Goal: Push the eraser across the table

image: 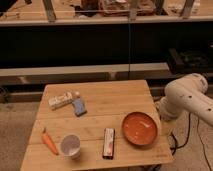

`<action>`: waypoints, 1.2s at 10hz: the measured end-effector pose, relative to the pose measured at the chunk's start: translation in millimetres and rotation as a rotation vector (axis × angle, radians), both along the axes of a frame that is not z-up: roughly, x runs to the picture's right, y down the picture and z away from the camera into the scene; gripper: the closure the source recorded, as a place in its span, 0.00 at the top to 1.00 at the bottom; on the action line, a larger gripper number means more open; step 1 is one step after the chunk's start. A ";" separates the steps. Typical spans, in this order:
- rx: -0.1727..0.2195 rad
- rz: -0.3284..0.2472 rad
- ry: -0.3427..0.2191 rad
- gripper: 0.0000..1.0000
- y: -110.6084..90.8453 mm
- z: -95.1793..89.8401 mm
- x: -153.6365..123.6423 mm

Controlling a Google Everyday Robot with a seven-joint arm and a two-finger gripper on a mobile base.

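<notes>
The eraser [109, 143], a slim black bar with a pale and reddish label strip, lies near the front edge of the wooden plank table [112, 102], between a white cup and an orange plate. My white arm [186, 97] stands off the table's right side. The gripper [162, 111] is at the arm's lower left end, beside the right table edge next to the plate, well to the right of the eraser and not touching it.
An orange plate [140, 128] sits right of the eraser, a white cup [70, 146] and a carrot [49, 142] left of it. A white carton [61, 101] and a blue pad [79, 107] lie at back left. A dark shelf runs behind.
</notes>
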State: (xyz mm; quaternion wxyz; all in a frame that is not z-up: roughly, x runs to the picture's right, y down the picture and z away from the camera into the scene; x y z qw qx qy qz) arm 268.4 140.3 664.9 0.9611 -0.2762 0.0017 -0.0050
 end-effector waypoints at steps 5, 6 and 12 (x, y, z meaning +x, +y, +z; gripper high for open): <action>0.002 0.000 -0.004 0.80 6.0 -4.1 -2.0; 0.002 -0.001 -0.004 0.80 6.8 -4.5 -2.4; 0.005 -0.007 -0.014 0.80 13.7 -8.7 -5.9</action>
